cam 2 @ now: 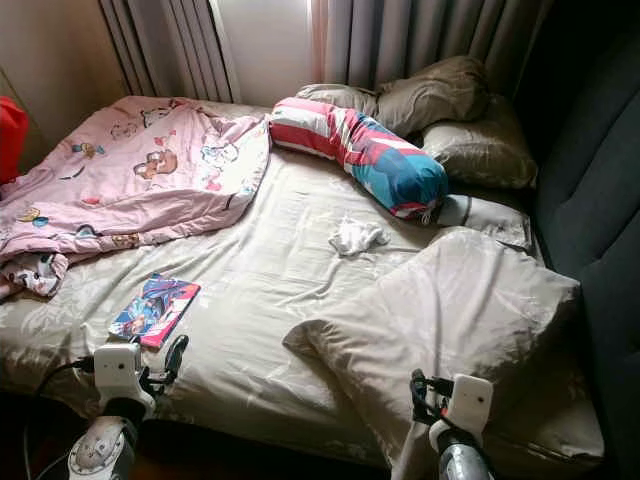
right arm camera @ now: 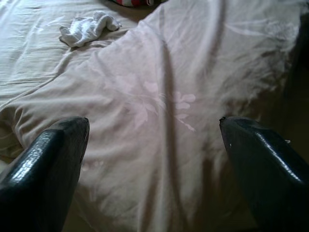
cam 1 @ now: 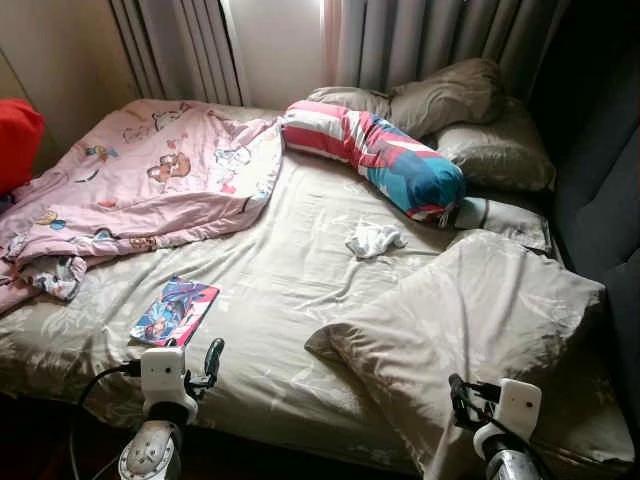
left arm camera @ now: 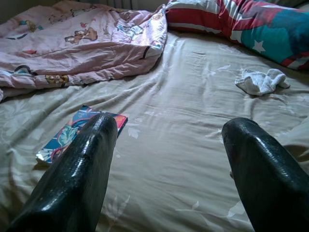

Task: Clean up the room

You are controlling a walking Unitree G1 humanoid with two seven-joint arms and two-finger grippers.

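A colourful book (cam 1: pixel 175 311) lies on the beige bed sheet (cam 1: pixel 290 270) near the front left edge. A small white cloth (cam 1: pixel 374 239) is crumpled in the middle of the bed. A pink cartoon blanket (cam 1: pixel 150 185) is bunched at the back left. A striped red, white and blue bolster (cam 1: pixel 375 152) lies across the head end. My left gripper (cam 1: pixel 212 362) is open at the bed's front edge, just in front of the book (left arm camera: pixel 82 133). My right gripper (cam 1: pixel 460 398) is open over a large beige pillow (right arm camera: pixel 174 96) at the front right.
Several beige pillows (cam 1: pixel 470 110) are stacked at the head end by grey curtains (cam 1: pixel 420 40). A dark padded headboard (cam 1: pixel 605 190) runs along the right side. A red object (cam 1: pixel 18 140) sits at the far left. The floor below the bed edge is dark.
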